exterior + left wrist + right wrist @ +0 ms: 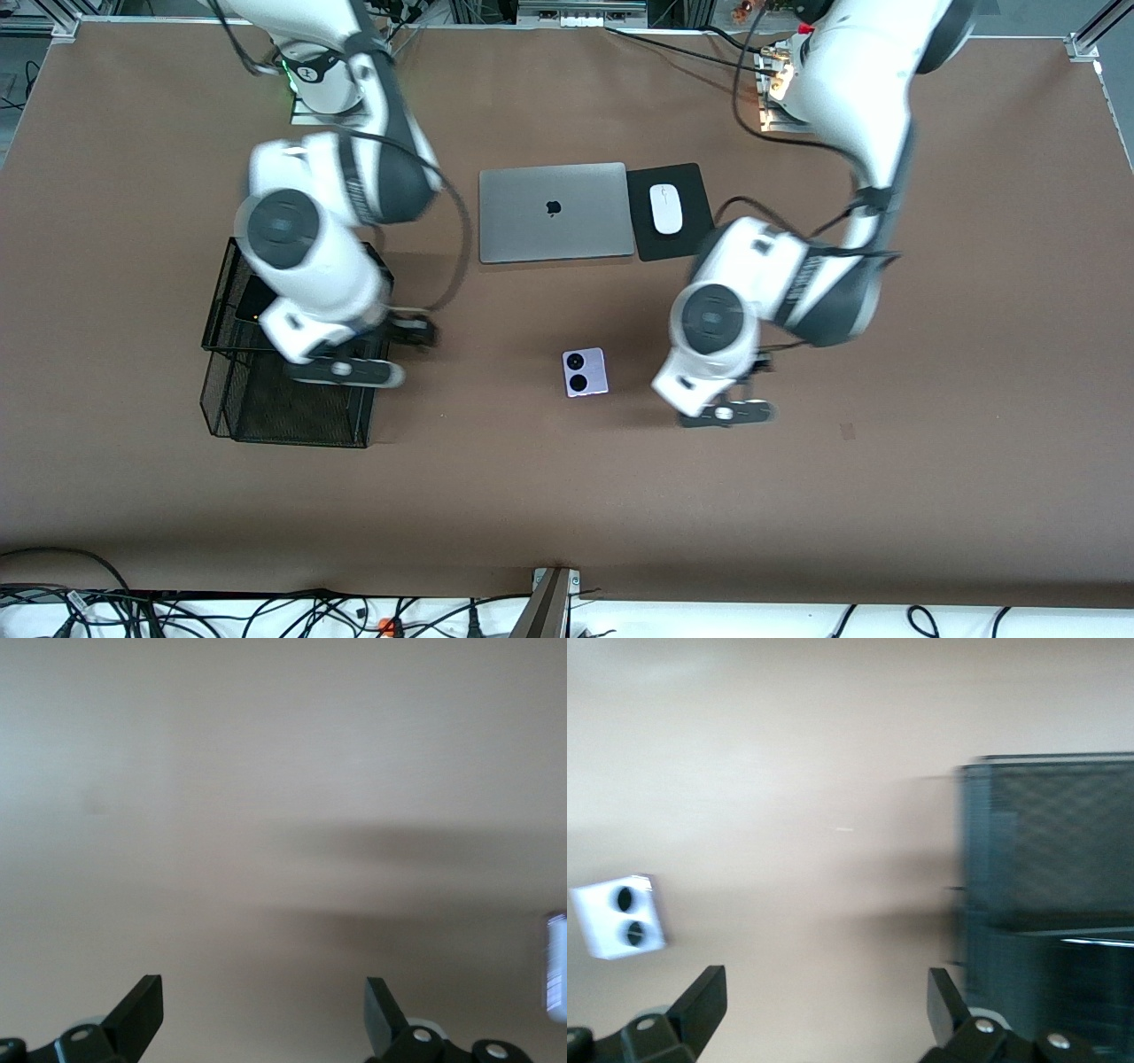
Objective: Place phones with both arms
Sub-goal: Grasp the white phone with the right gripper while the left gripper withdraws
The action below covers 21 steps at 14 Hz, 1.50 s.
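A lavender-white flip phone (585, 372) with two black circles lies flat on the brown table, nearer the front camera than the laptop. My left gripper (758, 361) hangs open and empty over bare table beside it, toward the left arm's end. In the left wrist view the left gripper (264, 992) frames only tabletop, and the flip phone (556, 966) shows as a sliver at the frame's edge. My right gripper (410, 332) is open and empty between the black mesh basket (266, 416) and the phone. The right wrist view shows the right gripper (827, 983), the flip phone (620, 917) and the basket (1050, 815). A black phone (252, 299) lies in the basket, mostly hidden by the right arm.
A shut grey laptop (551, 213) lies at the table's middle, with a white mouse (666, 209) on a black pad (691, 182) beside it toward the left arm's end. Cables run along the table's front edge.
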Each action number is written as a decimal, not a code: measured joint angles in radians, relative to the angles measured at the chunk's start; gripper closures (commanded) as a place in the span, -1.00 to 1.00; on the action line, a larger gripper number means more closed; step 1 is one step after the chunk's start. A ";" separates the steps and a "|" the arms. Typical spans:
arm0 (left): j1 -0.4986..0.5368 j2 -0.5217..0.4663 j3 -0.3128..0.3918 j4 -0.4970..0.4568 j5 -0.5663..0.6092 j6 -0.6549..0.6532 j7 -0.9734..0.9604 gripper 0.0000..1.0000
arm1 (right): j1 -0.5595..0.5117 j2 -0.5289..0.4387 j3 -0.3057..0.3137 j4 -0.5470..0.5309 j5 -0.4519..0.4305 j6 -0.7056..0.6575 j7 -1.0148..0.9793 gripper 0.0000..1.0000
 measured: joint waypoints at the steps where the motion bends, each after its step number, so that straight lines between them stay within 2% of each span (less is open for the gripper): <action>1: 0.034 -0.031 0.000 -0.001 0.000 -0.045 0.068 -1.00 | 0.001 0.057 0.025 0.048 0.019 0.033 0.063 -1.00; 4: 0.140 -0.156 0.002 -0.059 -0.001 -0.100 0.239 -1.00 | 0.003 0.213 0.090 0.159 0.028 0.156 0.181 -1.00; 7: 0.239 -0.307 0.001 -0.169 -0.003 -0.107 0.359 -1.00 | 0.013 0.309 0.159 0.198 0.028 0.332 0.193 -1.00; 11: 0.343 -0.454 0.002 -0.271 -0.109 -0.110 0.487 -1.00 | 0.055 0.395 0.179 0.208 0.028 0.479 0.171 -1.00; 13: 0.354 -0.518 0.001 -0.326 -0.136 -0.115 0.497 -1.00 | 0.078 0.426 0.180 0.211 0.023 0.515 0.160 -1.00; 16: 0.346 -0.593 -0.011 -0.392 -0.186 -0.117 0.495 -1.00 | 0.103 0.441 0.187 0.213 -0.048 0.529 0.154 -1.00; 21: 0.346 -0.659 -0.046 -0.420 -0.190 -0.141 0.493 -1.00 | 0.108 0.447 0.199 0.213 -0.083 0.557 0.138 -1.00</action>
